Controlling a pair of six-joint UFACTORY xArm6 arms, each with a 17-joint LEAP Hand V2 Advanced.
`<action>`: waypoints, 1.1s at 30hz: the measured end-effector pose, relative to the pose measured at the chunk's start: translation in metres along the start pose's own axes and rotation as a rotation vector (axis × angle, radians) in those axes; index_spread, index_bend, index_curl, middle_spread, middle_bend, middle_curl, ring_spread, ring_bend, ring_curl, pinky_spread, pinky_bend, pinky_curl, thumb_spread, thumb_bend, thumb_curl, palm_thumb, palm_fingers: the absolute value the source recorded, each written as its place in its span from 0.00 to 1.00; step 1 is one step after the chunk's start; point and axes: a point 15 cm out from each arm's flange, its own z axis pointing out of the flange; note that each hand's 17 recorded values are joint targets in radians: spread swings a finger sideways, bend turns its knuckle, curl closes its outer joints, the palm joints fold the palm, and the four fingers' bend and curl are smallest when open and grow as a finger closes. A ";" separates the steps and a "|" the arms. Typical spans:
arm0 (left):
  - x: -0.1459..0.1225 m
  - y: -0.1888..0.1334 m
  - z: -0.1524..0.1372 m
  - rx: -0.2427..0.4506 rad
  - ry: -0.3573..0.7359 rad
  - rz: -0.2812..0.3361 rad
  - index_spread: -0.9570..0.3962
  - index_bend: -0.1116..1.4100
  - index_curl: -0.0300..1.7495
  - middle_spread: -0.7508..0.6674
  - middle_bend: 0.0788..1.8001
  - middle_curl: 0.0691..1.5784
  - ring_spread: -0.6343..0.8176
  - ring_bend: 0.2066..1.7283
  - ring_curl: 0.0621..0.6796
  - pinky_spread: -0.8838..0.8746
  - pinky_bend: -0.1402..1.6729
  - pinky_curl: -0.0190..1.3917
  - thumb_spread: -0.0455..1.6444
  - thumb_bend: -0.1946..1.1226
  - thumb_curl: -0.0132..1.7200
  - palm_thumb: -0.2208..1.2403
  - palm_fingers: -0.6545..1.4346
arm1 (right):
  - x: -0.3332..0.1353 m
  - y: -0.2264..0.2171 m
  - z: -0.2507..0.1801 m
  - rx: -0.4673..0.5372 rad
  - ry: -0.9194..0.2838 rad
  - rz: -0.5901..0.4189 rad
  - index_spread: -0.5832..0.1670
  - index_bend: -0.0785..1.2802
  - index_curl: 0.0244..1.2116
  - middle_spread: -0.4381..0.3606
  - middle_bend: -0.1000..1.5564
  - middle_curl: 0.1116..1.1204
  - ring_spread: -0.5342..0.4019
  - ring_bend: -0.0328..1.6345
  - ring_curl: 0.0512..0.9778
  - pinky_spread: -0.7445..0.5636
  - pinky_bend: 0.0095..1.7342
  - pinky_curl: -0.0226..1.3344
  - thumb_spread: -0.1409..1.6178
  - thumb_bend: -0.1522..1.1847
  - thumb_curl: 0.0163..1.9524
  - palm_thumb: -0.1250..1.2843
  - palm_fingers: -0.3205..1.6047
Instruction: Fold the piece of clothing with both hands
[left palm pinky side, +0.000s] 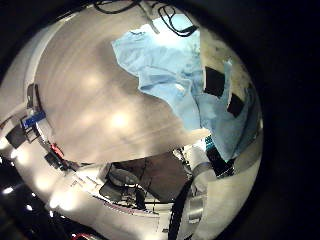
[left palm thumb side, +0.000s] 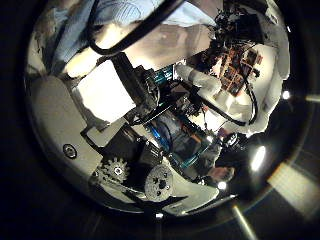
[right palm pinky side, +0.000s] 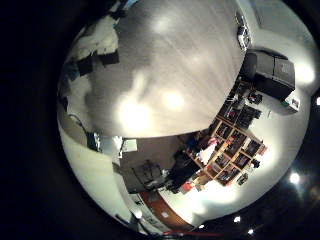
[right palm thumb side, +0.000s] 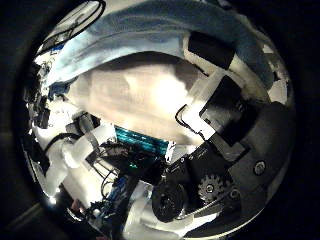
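A crumpled light shirt lies on the tabletop, a hand resting on its edge. Whether either hand's fingers grip the cloth cannot be told.

place: robotics lab or office, probably | desk: large pale wood-look desk carrying the work | storage: cubby shelves packed with boxes | seating: dark office chair beyond the desk edge | ceiling: recessed spot lights | floor: dark brownish, cluttered

Four palm cameras over one table
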 end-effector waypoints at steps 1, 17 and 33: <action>0.001 0.002 -0.001 -0.004 0.002 0.008 0.18 0.46 0.66 0.21 0.60 0.51 0.12 0.66 0.74 0.05 0.34 0.63 0.73 0.14 0.33 0.61 0.83 | 0.000 -0.001 -0.003 0.008 0.001 0.001 0.37 0.81 0.75 0.34 0.81 0.73 0.36 0.85 0.65 0.42 0.84 0.38 0.77 0.13 0.29 0.79 0.74; -0.068 -0.078 0.012 -0.081 0.085 -0.064 0.17 0.44 0.66 0.21 0.59 0.51 0.11 0.65 0.74 0.04 0.31 0.65 0.73 0.14 0.31 0.60 0.82 | 0.000 -0.156 -0.017 -0.010 0.119 0.010 0.39 0.82 0.75 0.35 0.81 0.72 0.36 0.85 0.67 0.42 0.82 0.44 0.78 0.10 0.31 0.77 0.73; -0.116 -0.143 0.019 -0.040 0.038 -0.178 0.23 0.30 0.64 0.23 0.52 0.53 0.13 0.64 0.82 0.13 0.17 0.72 0.71 0.13 0.28 0.56 0.49 | -0.007 -0.282 -0.006 0.149 0.115 0.074 0.32 0.30 0.64 0.29 0.65 0.65 0.31 0.93 0.70 0.35 0.91 0.52 0.81 0.09 0.27 0.59 0.45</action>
